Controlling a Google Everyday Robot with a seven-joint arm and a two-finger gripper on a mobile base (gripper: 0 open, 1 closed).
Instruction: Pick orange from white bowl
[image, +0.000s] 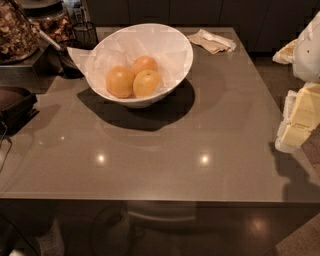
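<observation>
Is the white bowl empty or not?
Not empty: three oranges lie in the white bowl. The gripper is far right, apart from it.

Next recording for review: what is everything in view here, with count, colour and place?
table: one, glossy grey-brown, fills most of the view
white bowl: one, white, back-left part of the table
paper lining: one, crinkled white, inside the bowl
yellow-orange oranges: two, side by side at the front of the bowl
redder orange: one, behind those two, in the bowl
napkin: one, cream, crumpled, back of the table, right of the bowl
jars: two, clear with brown contents, far left back
wire holder: one, black, behind the bowl's left side
dark object: one, black, left edge
robot arm: one, white, right edge
claw: one, cream-yellow, right edge, away from the bowl
</observation>
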